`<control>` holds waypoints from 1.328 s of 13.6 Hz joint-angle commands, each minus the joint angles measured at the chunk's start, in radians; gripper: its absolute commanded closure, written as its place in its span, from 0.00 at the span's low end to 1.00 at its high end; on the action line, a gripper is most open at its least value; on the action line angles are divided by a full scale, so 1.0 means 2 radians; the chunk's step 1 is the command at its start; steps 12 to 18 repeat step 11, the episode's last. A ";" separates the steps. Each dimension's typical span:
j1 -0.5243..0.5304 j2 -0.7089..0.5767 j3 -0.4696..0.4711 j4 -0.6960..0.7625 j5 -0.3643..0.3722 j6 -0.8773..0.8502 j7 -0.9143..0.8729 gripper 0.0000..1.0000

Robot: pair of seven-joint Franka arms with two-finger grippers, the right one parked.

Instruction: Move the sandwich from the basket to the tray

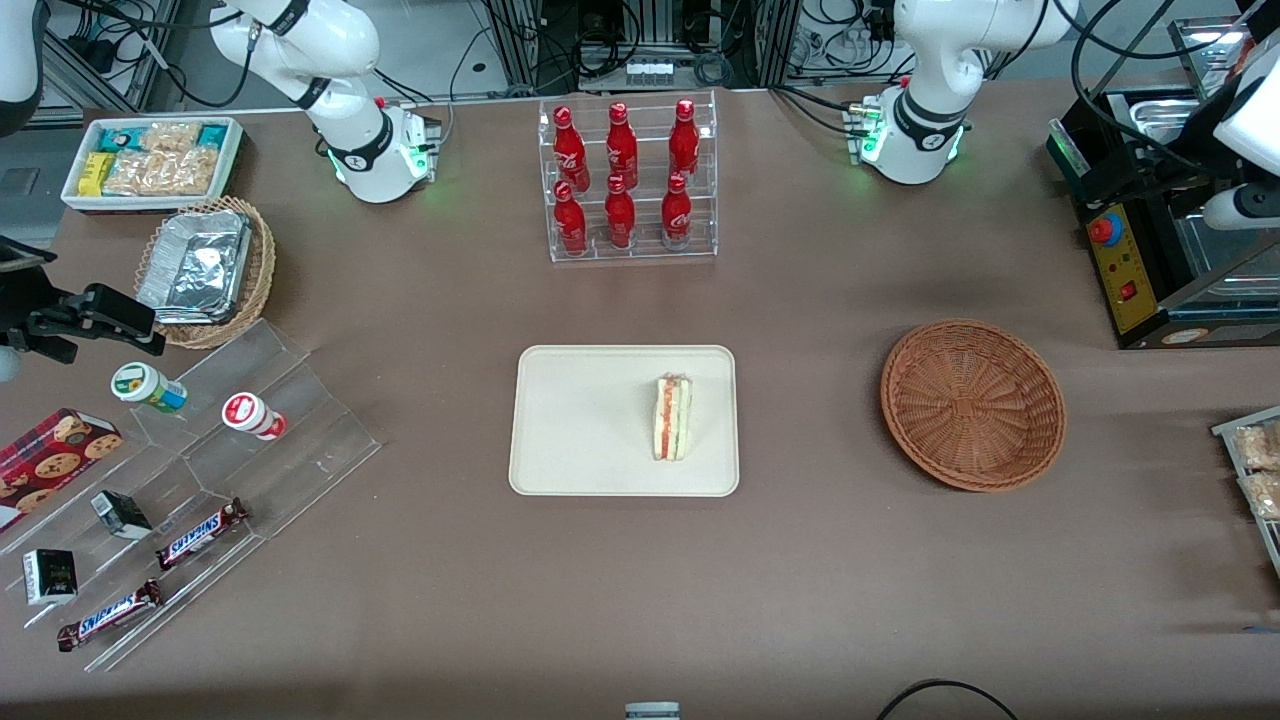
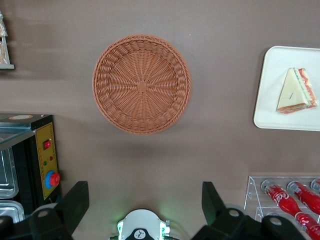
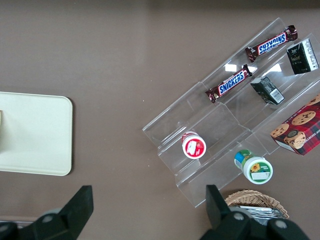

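Note:
The sandwich (image 1: 673, 417) lies on the cream tray (image 1: 570, 420), on the part of the tray nearest the basket. It also shows in the left wrist view (image 2: 296, 91) on the tray (image 2: 267, 100). The reddish-brown wicker basket (image 1: 972, 403) sits empty beside the tray, toward the working arm's end of the table; the left wrist view shows its bare inside (image 2: 141, 83). My left gripper (image 2: 144, 192) is open and empty, high above the table between the basket and its arm's base, well clear of the sandwich. A corner of the tray (image 3: 30, 130) shows in the right wrist view.
A clear rack of red bottles (image 1: 630, 180) stands farther from the front camera than the tray. A black machine with a red button (image 1: 1150, 250) stands near the basket. A stepped acrylic stand with snacks (image 1: 200, 470) and a tan basket with foil (image 1: 205, 265) lie toward the parked arm's end.

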State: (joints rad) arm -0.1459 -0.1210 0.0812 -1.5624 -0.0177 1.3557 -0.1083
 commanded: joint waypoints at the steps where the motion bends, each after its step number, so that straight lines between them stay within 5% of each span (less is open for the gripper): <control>1: 0.005 -0.013 -0.007 -0.001 -0.003 -0.012 0.007 0.00; 18: 0.005 -0.002 -0.039 0.000 -0.001 -0.012 0.004 0.00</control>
